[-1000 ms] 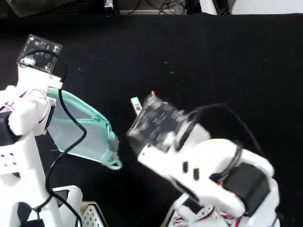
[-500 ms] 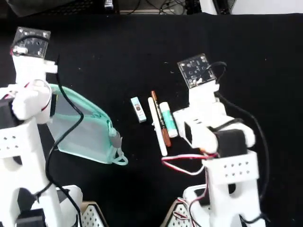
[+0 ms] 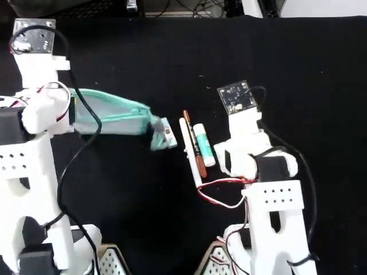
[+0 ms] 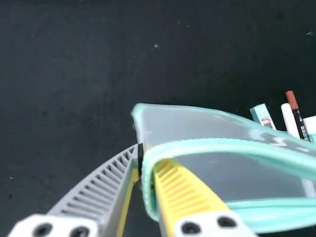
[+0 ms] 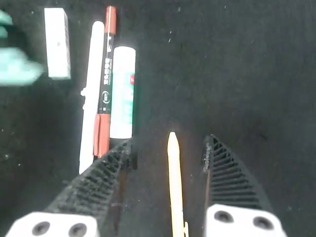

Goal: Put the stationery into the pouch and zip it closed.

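1. Pouch [image 3: 114,120]: teal, with see-through mesh-like walls and a thicker teal band along its edge. In the high view it shows as a narrow strip, reaching from the left arm rightward over the black table [image 3: 287,69].
2. Left gripper [image 4: 145,158]: its jaws are clamped on the pouch's left end, grey finger on one side of the wall and yellow finger on the other.
3. Whether the pouch's zip is open or closed cannot be told. Its right end is blurred and lies just at the eraser [image 3: 167,133].
4. Stationery lies on the table outside the pouch, in a close row right of it:
   - the eraser, a small white block with a teal end, farthest left;
   - a white pen [image 3: 190,152];
   - a brown marker [image 3: 194,143], touching the pen along its length;
   - a white glue stick [image 3: 203,144] with a green label, farthest right.
5. Right gripper [image 5: 169,143]: jaws spread wide and holding nothing, above the table just right of the near ends of the marker and the glue stick.
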Robot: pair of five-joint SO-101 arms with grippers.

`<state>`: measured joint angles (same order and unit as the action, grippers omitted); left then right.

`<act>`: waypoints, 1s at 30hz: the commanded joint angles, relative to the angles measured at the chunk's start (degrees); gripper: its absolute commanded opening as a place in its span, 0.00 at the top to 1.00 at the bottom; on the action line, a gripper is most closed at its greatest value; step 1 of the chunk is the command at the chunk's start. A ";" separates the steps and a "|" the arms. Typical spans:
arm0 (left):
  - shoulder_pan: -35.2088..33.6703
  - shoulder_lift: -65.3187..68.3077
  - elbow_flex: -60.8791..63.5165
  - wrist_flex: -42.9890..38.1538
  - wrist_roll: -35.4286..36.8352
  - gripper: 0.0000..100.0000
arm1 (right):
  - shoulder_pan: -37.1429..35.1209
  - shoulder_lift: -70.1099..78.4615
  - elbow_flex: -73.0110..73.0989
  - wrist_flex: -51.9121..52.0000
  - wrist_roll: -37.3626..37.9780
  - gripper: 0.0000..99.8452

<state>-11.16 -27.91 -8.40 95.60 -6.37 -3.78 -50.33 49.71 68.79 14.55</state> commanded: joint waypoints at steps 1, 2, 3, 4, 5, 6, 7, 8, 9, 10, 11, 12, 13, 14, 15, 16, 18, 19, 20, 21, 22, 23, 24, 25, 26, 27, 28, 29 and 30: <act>1.01 -1.49 -2.51 -0.88 -0.09 0.97 | 0.53 -0.48 -0.13 -0.88 0.35 0.79; 1.10 -1.41 -1.01 -0.35 -1.05 0.97 | 0.53 -0.48 -0.04 -0.88 0.35 0.79; 1.10 -1.32 0.84 0.18 -2.20 0.97 | 0.53 -0.40 -0.04 -0.79 0.35 0.79; 1.10 -1.05 2.86 0.53 -3.16 0.97 | 0.53 -0.31 -0.04 -0.26 0.35 0.79; 1.19 -0.79 5.05 0.53 -4.13 0.97 | 0.53 -0.40 -0.04 0.35 0.35 0.79; 1.19 -0.62 6.55 0.44 -4.92 0.97 | 0.35 -0.57 -0.04 0.88 0.35 0.79; 0.84 -0.53 7.87 0.26 -5.71 0.97 | 0.26 -0.66 -0.22 1.41 0.35 0.79; 0.75 -0.53 8.57 0.44 -6.59 0.97 | 0.26 -0.66 -0.31 1.76 0.35 0.79; 0.66 -0.53 9.27 0.53 -7.47 0.97 | 0.26 -0.66 -0.40 1.93 0.35 0.79; 0.66 -0.62 9.63 0.62 -8.35 0.97 | 0.26 -0.66 -0.40 1.93 0.53 0.79; 0.66 -0.88 10.07 0.62 -9.05 0.97 | 0.26 -0.66 -0.13 1.93 1.32 0.79; 0.66 -0.88 10.15 0.62 -9.58 0.97 | 0.44 -0.66 -0.04 1.93 2.20 0.79; 0.66 -0.88 10.15 0.62 -10.20 0.97 | 0.53 -0.66 0.13 1.93 2.81 0.79; 0.66 -0.70 10.15 0.62 -10.73 0.97 | 0.53 -0.66 0.31 2.02 3.16 0.79; 0.66 -0.53 10.15 0.62 -11.34 0.97 | 0.53 -0.66 0.48 2.02 3.43 0.79; 0.66 -0.44 10.24 0.62 -11.87 0.97 | 0.53 -0.66 0.48 2.02 3.43 0.79; 0.66 -0.44 10.24 0.62 -13.45 0.97 | 0.53 -0.66 0.48 2.02 3.43 0.79; 0.66 -0.44 10.24 0.62 -14.15 0.97 | 0.53 -0.66 0.48 2.02 3.43 0.79; 0.57 -0.44 10.24 0.62 -14.59 0.97 | 0.53 -0.66 0.48 2.02 3.43 0.79; 0.57 -0.44 10.24 0.62 -14.95 0.97 | 0.53 -0.66 0.48 2.02 3.43 0.79; 0.57 -0.44 10.24 0.62 -15.12 0.97 | 0.53 -0.66 0.48 2.11 3.43 0.79; 0.57 -0.44 10.24 0.62 -15.21 0.97 | 0.44 -0.66 0.48 2.46 3.52 0.79; 0.48 -0.44 10.24 0.62 -15.56 0.97 | 0.26 -0.66 0.31 3.08 3.52 0.79; -0.04 -0.44 10.24 0.62 -16.09 0.97 | 0.18 -0.66 0.13 3.60 3.52 0.79; -0.92 -0.44 10.24 0.62 -16.44 0.97 | 0.18 -0.75 0.13 3.96 3.52 0.79; -1.71 -0.44 10.24 0.44 -16.88 0.96 | 0.18 -0.75 0.13 3.96 3.52 0.79; -2.42 -0.44 10.24 0.35 -17.05 0.95 | 0.18 -0.75 0.31 4.04 3.52 0.79; -3.30 -0.44 10.24 0.26 -16.97 0.95 | 0.26 -0.75 0.48 4.04 3.52 0.79; -3.91 -0.44 10.24 0.18 -16.79 0.95 | 0.26 -0.75 0.48 4.04 3.60 0.79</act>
<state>-13.36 -28.26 1.63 95.78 -22.64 -3.78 -50.33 50.51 72.48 17.63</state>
